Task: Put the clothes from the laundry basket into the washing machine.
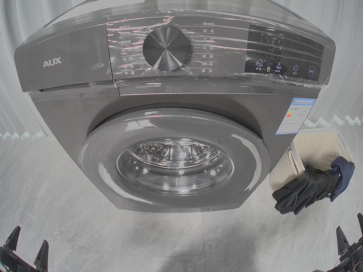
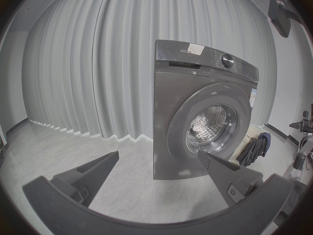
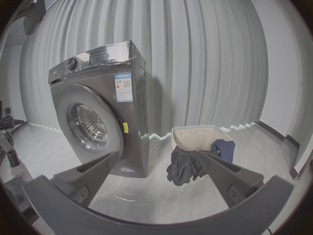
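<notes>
A grey front-loading washing machine (image 1: 174,95) stands before me, its round glass door (image 1: 174,166) closed. To its right sits a cream laundry basket (image 1: 321,148) with dark clothes (image 1: 306,189) and a blue garment (image 1: 346,170) draped over its front rim. The same machine (image 2: 202,115) and clothes (image 2: 254,147) appear in the left wrist view, and the basket (image 3: 195,137) with clothes (image 3: 186,165) in the right wrist view. My left gripper (image 1: 26,246) is low at the left, open and empty. My right gripper (image 1: 351,233) is low at the right, open and empty.
Pale pleated curtains (image 2: 81,82) run behind the machine. The light marbled floor (image 1: 113,231) spreads in front of the machine and basket. A white wall (image 3: 280,82) stands to the right of the basket.
</notes>
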Tool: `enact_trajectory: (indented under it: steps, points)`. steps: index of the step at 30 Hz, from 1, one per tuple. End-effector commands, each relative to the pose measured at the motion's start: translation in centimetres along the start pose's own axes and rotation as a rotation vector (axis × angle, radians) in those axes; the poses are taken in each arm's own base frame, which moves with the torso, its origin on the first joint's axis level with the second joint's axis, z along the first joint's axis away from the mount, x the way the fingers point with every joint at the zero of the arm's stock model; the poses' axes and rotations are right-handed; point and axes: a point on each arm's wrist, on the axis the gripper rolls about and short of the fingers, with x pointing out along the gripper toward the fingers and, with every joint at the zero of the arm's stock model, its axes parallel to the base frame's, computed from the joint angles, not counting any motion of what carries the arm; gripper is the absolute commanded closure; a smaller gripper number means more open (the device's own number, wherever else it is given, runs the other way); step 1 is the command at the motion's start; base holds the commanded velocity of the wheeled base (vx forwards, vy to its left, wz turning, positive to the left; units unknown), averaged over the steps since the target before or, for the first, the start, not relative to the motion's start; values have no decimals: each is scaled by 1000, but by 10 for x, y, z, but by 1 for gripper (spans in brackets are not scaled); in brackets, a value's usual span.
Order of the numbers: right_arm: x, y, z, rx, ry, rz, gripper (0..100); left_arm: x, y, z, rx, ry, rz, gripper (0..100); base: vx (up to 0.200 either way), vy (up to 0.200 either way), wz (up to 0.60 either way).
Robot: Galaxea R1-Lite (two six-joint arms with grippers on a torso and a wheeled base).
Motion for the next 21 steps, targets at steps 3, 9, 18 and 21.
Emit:
enact_trajectory:
  steps: [3,9,18,21]
  points:
    - [0,0,-4,1,-2,-1,0,0,0,-5,1,1,1,0,0,0,0]
    - [-3,1,11,23,-96,46,0,0,0,-5,4,1,1,0,0,0,0]
    - [-1,7,48,5,-37,294,0,0,0,-5,1,1,-1,0,0,0,0]
    - [20,7,55,-27,80,303,0,0,0,-5,1,1,1,0,0,0,0]
